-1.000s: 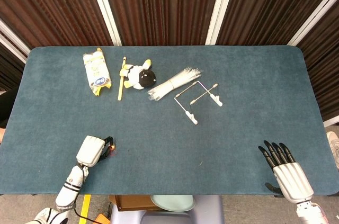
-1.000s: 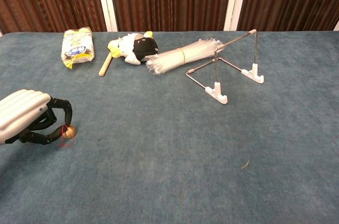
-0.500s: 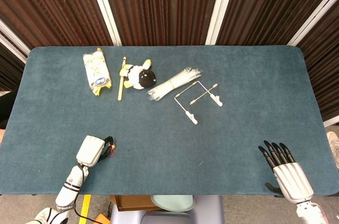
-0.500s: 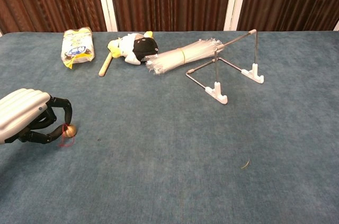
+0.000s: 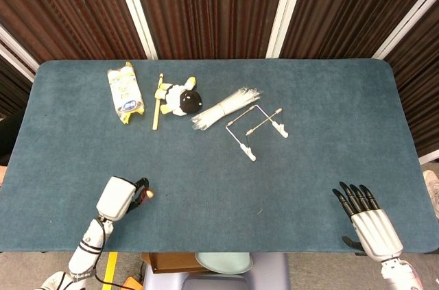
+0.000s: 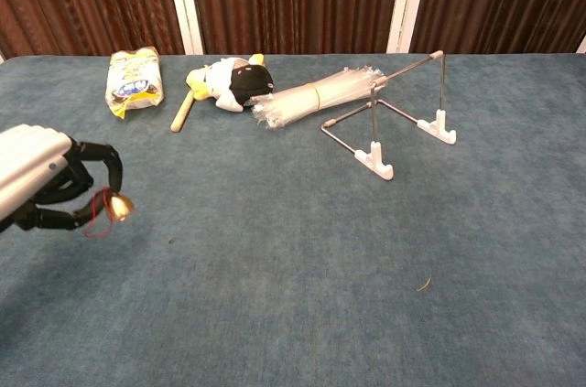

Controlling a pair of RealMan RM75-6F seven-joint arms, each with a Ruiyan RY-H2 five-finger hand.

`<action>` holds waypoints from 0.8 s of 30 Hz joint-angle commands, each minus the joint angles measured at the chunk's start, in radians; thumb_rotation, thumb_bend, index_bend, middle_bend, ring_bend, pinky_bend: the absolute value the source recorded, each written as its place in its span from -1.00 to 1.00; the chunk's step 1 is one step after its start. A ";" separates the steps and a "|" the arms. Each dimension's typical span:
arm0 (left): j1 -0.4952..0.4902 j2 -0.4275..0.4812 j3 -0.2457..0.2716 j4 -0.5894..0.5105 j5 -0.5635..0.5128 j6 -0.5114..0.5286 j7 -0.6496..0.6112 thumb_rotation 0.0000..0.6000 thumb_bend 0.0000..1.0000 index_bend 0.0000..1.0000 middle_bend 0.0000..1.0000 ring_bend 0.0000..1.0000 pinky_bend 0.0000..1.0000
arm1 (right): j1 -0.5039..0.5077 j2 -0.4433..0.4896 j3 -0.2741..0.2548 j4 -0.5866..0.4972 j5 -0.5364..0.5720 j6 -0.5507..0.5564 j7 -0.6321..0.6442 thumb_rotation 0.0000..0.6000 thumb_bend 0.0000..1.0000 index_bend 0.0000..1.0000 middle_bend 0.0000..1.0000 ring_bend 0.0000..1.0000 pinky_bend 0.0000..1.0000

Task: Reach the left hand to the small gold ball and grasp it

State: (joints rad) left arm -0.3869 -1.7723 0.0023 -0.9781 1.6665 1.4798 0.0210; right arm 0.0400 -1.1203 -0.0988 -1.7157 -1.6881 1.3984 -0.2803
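Since a moment ago the left hand [image 6: 41, 184] has lifted the small gold ball [image 6: 119, 207] off the desk [image 6: 302, 259], pinching it at its fingertips with a red loop dangling below, so it should squeeze gently and keep steady.
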 commanded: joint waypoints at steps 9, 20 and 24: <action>-0.003 0.021 0.000 -0.064 0.022 0.004 0.038 1.00 -0.02 0.49 1.00 1.00 1.00 | 0.002 0.006 -0.002 -0.003 -0.001 -0.001 0.009 1.00 -0.64 -1.00 -1.00 -1.00 -1.00; -0.002 0.048 -0.014 -0.100 -0.026 -0.046 0.028 1.00 -0.03 0.47 1.00 1.00 1.00 | -0.002 0.009 -0.010 -0.002 -0.017 0.009 0.015 1.00 -0.64 -1.00 -1.00 -1.00 -1.00; -0.009 0.034 -0.014 -0.077 -0.034 -0.068 0.023 1.00 -0.03 0.46 1.00 1.00 1.00 | 0.001 0.007 -0.009 -0.002 -0.009 0.001 0.011 1.00 -0.64 -1.00 -1.00 -1.00 -1.00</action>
State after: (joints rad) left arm -0.3928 -1.7331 -0.0118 -1.0622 1.6358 1.4185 0.0449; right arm 0.0402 -1.1132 -0.1079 -1.7175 -1.6987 1.4006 -0.2685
